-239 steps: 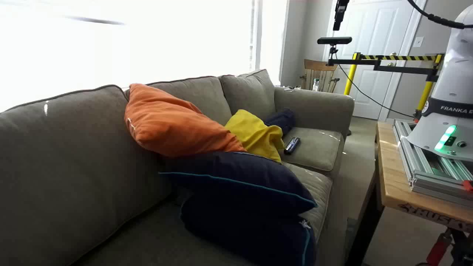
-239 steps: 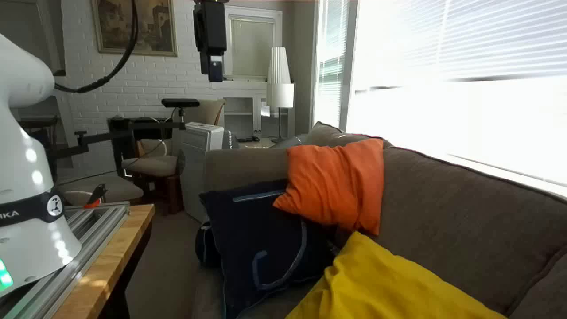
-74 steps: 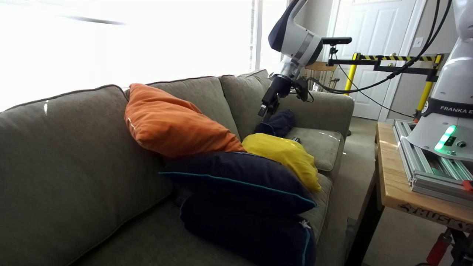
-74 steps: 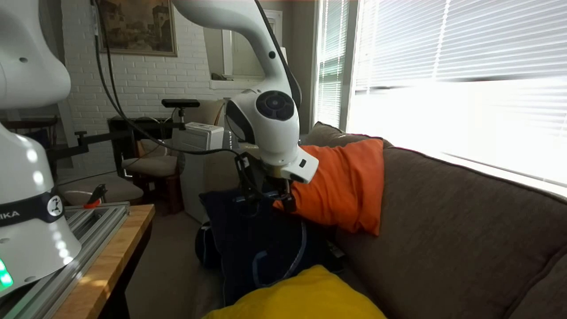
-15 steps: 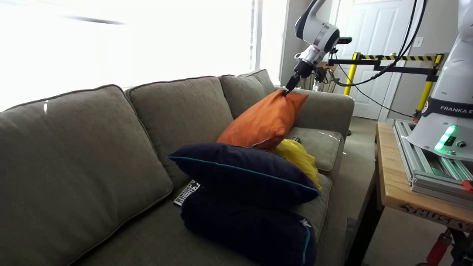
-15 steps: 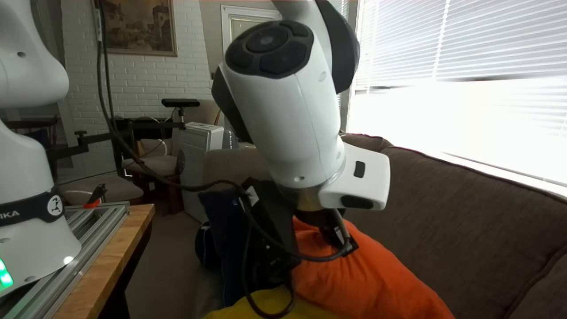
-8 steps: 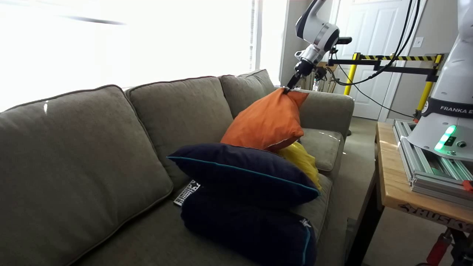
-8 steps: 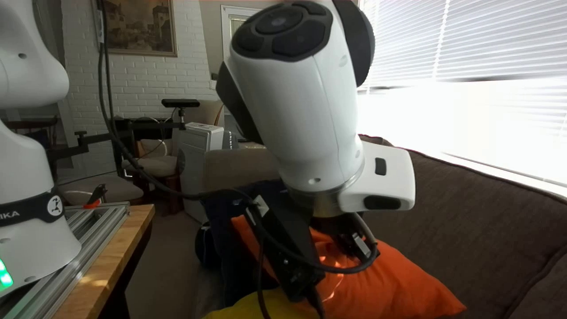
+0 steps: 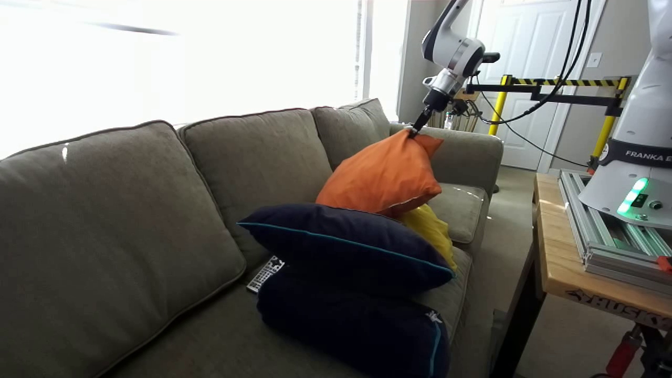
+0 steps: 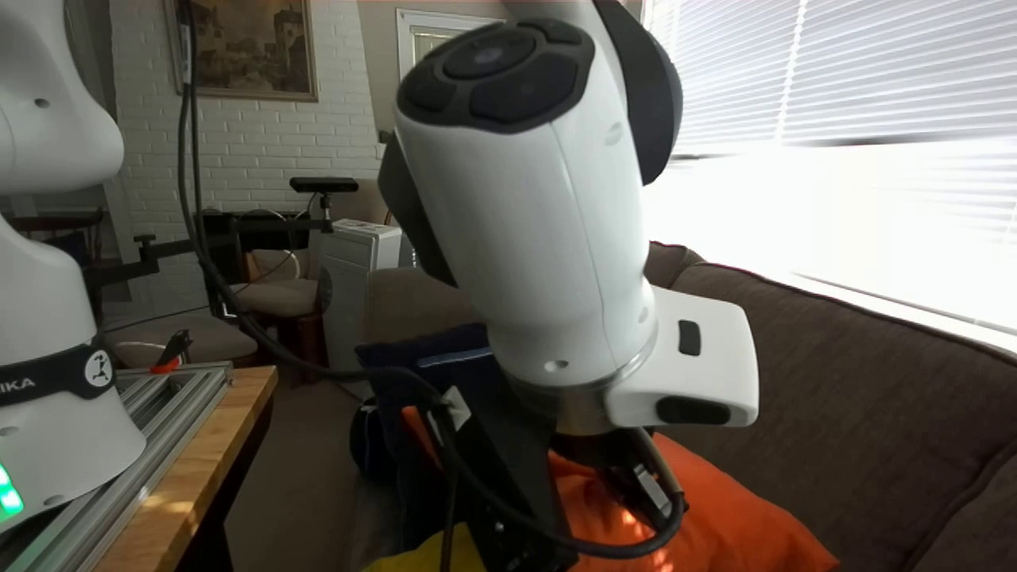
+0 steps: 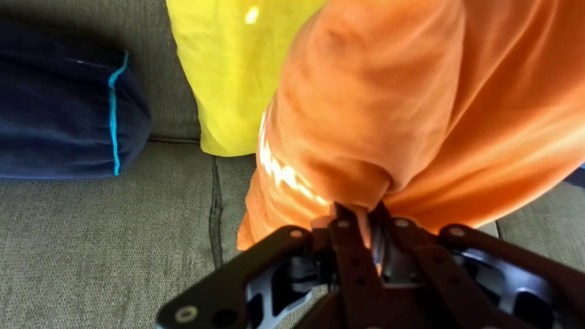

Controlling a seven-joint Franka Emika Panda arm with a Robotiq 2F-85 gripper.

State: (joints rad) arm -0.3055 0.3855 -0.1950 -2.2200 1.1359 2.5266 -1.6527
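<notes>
The orange pillow (image 11: 374, 109) is being pinched near its top by the gripper (image 11: 360, 211), and a fold of cloth is being squeezed between the jaws. It is being held over the couch (image 9: 131, 226), and a yellow pillow (image 11: 228, 77) is being partly hidden by it. In an exterior view, part of its bottom is being blocked by a dark blue pillow (image 9: 349, 247), and a remote (image 9: 266, 274) is being seen near the couch's back.
</notes>
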